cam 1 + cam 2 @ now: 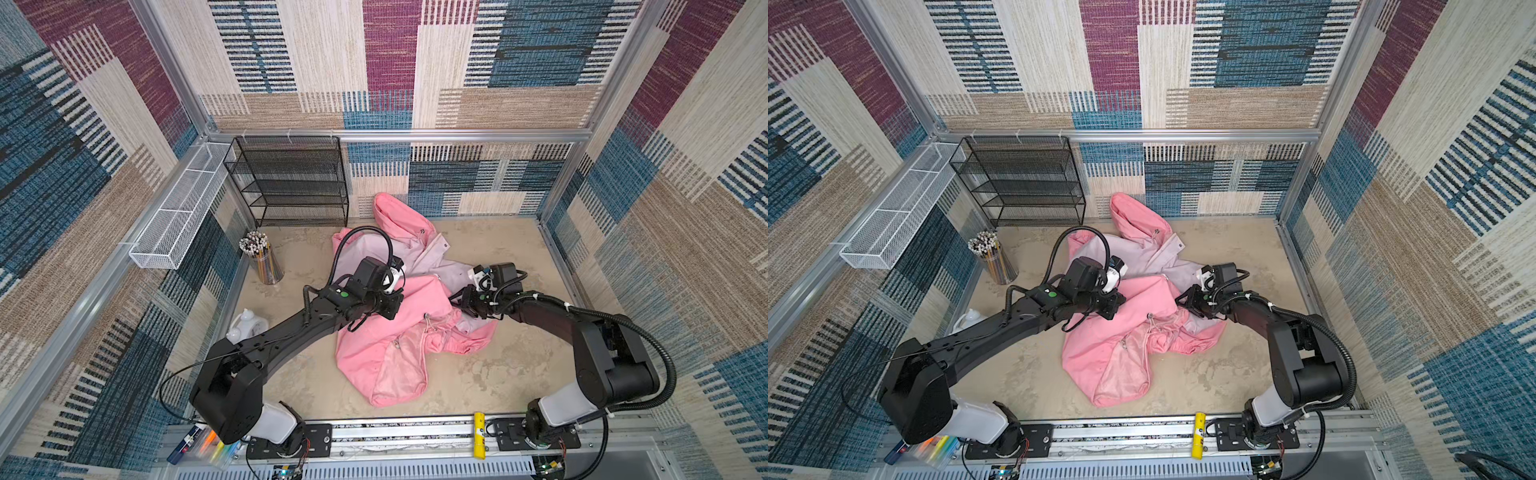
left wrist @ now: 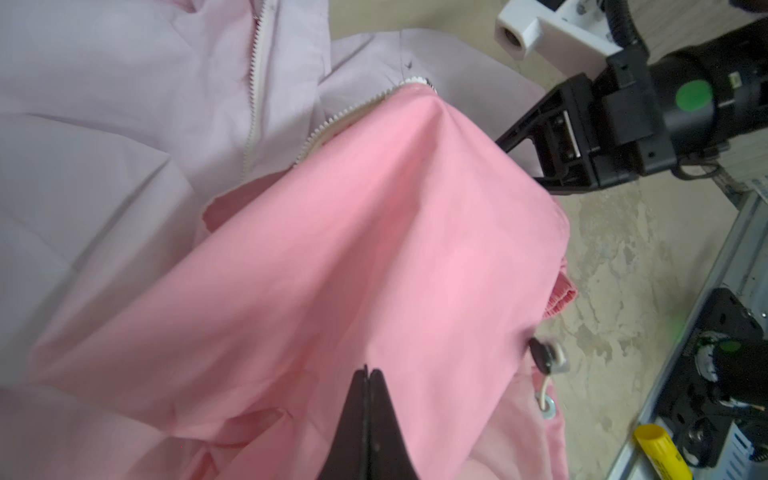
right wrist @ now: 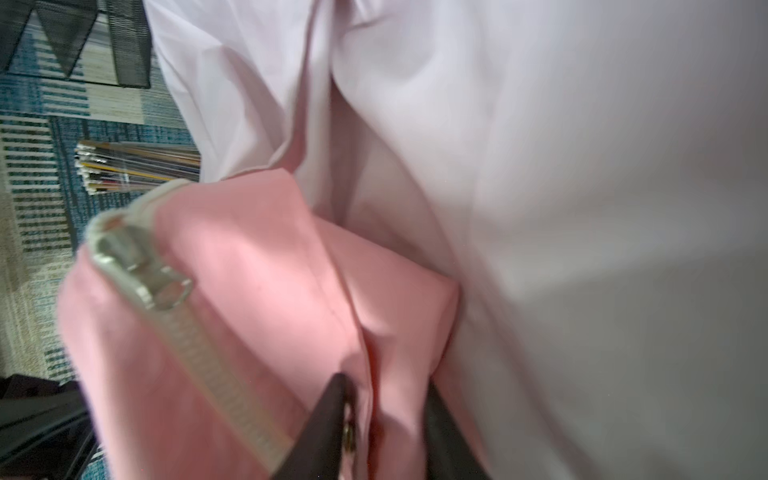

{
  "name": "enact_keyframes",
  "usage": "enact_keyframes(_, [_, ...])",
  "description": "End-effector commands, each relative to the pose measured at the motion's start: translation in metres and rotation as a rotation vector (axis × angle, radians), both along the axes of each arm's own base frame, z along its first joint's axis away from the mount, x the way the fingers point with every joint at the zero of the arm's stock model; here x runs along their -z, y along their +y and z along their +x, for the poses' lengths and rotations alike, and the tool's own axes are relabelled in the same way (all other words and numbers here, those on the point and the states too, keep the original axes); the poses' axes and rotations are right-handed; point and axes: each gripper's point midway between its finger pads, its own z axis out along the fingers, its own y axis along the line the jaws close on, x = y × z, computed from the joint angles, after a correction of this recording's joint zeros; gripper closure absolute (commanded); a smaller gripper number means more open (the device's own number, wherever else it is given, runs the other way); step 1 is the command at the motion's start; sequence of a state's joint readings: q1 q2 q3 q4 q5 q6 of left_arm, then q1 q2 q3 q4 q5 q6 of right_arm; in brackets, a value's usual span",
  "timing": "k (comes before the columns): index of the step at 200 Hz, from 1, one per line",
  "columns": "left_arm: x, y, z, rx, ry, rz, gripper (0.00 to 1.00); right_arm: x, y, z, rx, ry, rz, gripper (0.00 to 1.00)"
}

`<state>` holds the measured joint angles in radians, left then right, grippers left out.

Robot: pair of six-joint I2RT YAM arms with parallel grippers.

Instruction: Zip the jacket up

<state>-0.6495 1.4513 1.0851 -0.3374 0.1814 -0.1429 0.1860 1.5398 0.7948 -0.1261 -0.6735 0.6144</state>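
1. Overhead, in both top views, a large thin-fabric hooded pink jacket (image 1: 399,345) is lying crumpled in the middle of the mottled beige tabletop (image 1: 507,374). Its hood is reaching toward the back wall, and its paler lilac-pink side is showing near the centre.
2. Likewise in both top views, the left gripper (image 1: 392,312) is bearing down on the salmon cloth at the heap's left side, while the right gripper (image 1: 456,300) is meeting the heap from the right. The two are sitting near each other with a ridge of fabric between them.
3. At the back, a black mesh shelf rack (image 1: 291,183) is standing against the wall. A clear cup of pencils (image 1: 262,259) is standing to the left, apart from the jacket.
4. In the left wrist view, the left gripper (image 2: 368,374) is pressing its jaws fully together, pinching salmon cloth whose creases are running into the tips. The long white zipper (image 2: 332,120) is lying undone, its two toothed runs apart over the pale fabric. The right gripper (image 2: 525,166) is closing on the far end of the raised fold.
5. In the right wrist view, the black fingers (image 3: 332,415) are closing around a fold of pink fabric, just beside the blurred zipper tape and its silver slider (image 3: 166,286).
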Motion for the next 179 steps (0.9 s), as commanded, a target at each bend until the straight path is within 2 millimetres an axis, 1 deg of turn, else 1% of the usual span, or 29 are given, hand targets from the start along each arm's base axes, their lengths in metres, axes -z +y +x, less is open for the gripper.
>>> enact_keyframes(1, [-0.011,0.000,-0.011,0.071,0.032,-0.038,1.00,-0.035,0.006,0.011,-0.009,-0.098,0.027,0.97])
enact_keyframes(4, [-0.013,-0.003,-0.015,0.103,0.035,-0.046,0.99,-0.038,0.005,0.011,-0.005,-0.105,0.027,1.00])
enact_keyframes(13, [-0.014,-0.009,-0.026,0.161,0.020,-0.045,0.70,-0.050,0.002,0.014,0.012,-0.128,0.015,1.00])
enact_keyframes(19, [-0.013,-0.013,-0.032,0.182,-0.009,-0.039,0.56,-0.057,0.002,0.015,0.017,-0.140,0.009,1.00])
enact_keyframes(24, [-0.013,-0.016,-0.036,0.197,-0.030,-0.048,0.48,-0.063,0.001,0.016,0.019,-0.151,0.009,1.00])
enact_keyframes(29, [-0.012,-0.018,-0.040,0.203,-0.039,-0.062,0.44,-0.066,0.001,0.016,0.020,-0.155,0.009,1.00])
enact_keyframes(42, [-0.011,-0.020,-0.040,0.187,-0.048,-0.093,0.36,-0.071,0.002,0.017,0.015,-0.157,0.016,1.00])
enact_keyframes(44, [-0.011,-0.020,-0.040,0.185,-0.048,-0.095,0.33,-0.071,0.003,0.016,0.014,-0.154,0.017,1.00])
enact_keyframes(48, [-0.010,-0.020,-0.040,0.182,-0.045,-0.093,0.29,-0.070,0.003,0.016,0.013,-0.151,0.019,1.00])
enact_keyframes(65, [-0.001,-0.021,-0.035,0.168,-0.042,-0.074,0.28,-0.068,0.004,0.013,0.004,-0.147,0.027,1.00])
enact_keyframes(70, [0.004,-0.021,-0.033,0.164,-0.035,-0.056,0.28,-0.068,0.004,0.013,0.005,-0.145,0.025,1.00])
enact_keyframes(79, [0.016,-0.016,-0.020,0.107,-0.035,-0.002,0.30,-0.072,0.005,0.011,-0.004,-0.151,0.028,1.00])
enact_keyframes(85, [0.021,-0.015,-0.013,0.081,-0.030,0.024,0.31,-0.077,0.005,0.011,-0.008,-0.160,0.027,1.00])
enact_keyframes(94, [0.030,-0.014,-0.004,0.067,-0.040,0.074,0.35,-0.087,0.004,0.012,-0.008,-0.182,0.021,1.00])
enact_keyframes(99, [0.032,-0.015,-0.001,0.058,-0.047,0.087,0.34,-0.093,0.004,0.011,-0.011,-0.193,0.026,1.00])
enact_keyframes(111, [0.032,-0.027,0.000,0.116,-0.063,0.076,0.31,-0.105,0.004,0.010,-0.006,-0.213,0.036,1.00])
enact_keyframes(121, [0.033,-0.032,0.001,0.145,-0.076,0.092,0.34,-0.110,0.004,0.010,-0.005,-0.219,0.045,1.00])
enact_keyframes(126, [0.033,-0.033,0.002,0.154,-0.081,0.111,0.38,-0.110,0.005,0.009,-0.008,-0.218,0.046,1.00])
enact_keyframes(130, [0.034,-0.031,0.003,0.158,-0.087,0.143,0.45,-0.110,0.005,0.009,-0.011,-0.216,0.048,1.00])
enact_keyframes(133, [0.035,-0.029,0.005,0.154,-0.094,0.162,0.53,-0.110,0.005,0.009,-0.012,-0.213,0.049,1.00])
enact_keyframes(137, [0.037,-0.029,0.004,0.169,-0.099,0.178,0.68,-0.109,0.006,0.009,-0.013,-0.211,0.050,1.00])
enact_keyframes(141, [0.037,-0.029,0.004,0.184,-0.101,0.183,0.80,-0.109,0.006,0.009,-0.012,-0.211,0.051,1.00])
enact_keyframes(151, [0.036,-0.027,0.006,0.185,-0.115,0.204,1.00,-0.110,0.006,0.009,-0.010,-0.214,0.061,1.00])
enact_keyframes(160, [0.033,-0.027,0.006,0.201,-0.129,0.201,1.00,-0.112,0.005,0.011,0.001,-0.219,0.053,1.00])
enact_keyframes(179, [0.025,-0.025,0.012,0.202,-0.141,0.186,1.00,-0.130,0.001,0.017,0.019,-0.258,0.051,1.00])
